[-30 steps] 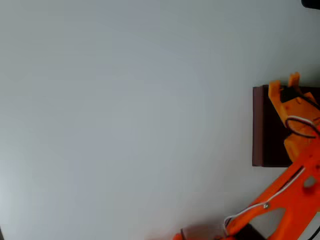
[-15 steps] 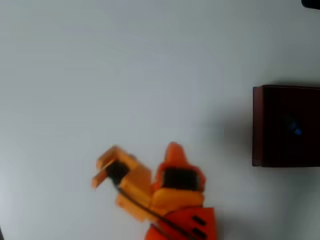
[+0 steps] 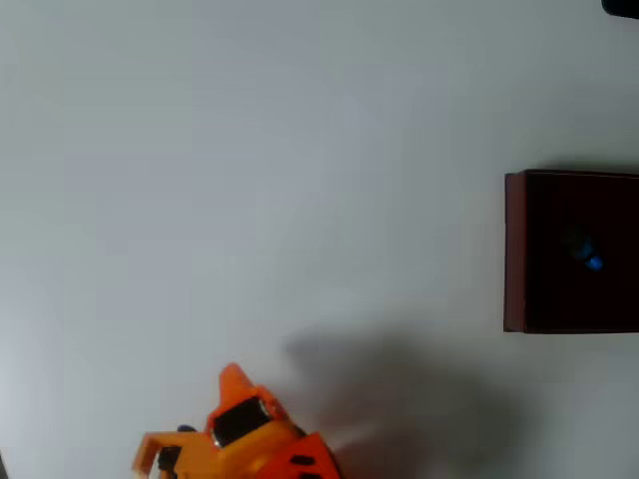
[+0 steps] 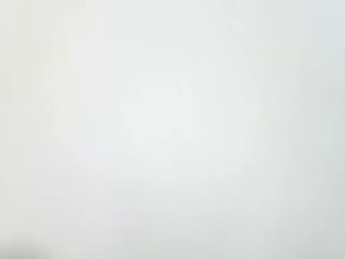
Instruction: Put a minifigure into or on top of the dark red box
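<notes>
Swung my orange fingers [image 3: 160, 457] away to the white bench's [image 3: 300, 180] lower edge; cannot tell if they're apart. Tiny blue-and-grey minifigure [image 3: 589, 257] now lies inside the dark maroon-red box [image 3: 515, 249]. Placement looks done.

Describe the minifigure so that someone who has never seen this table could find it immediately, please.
In the overhead view, look at the right edge of the pale table, where the dark red box sits with its almost black interior. Inside that box, right of its middle, lies the minifigure. It is a tiny speck, and its bright blue spot is the brightest blue in the scene.
</notes>
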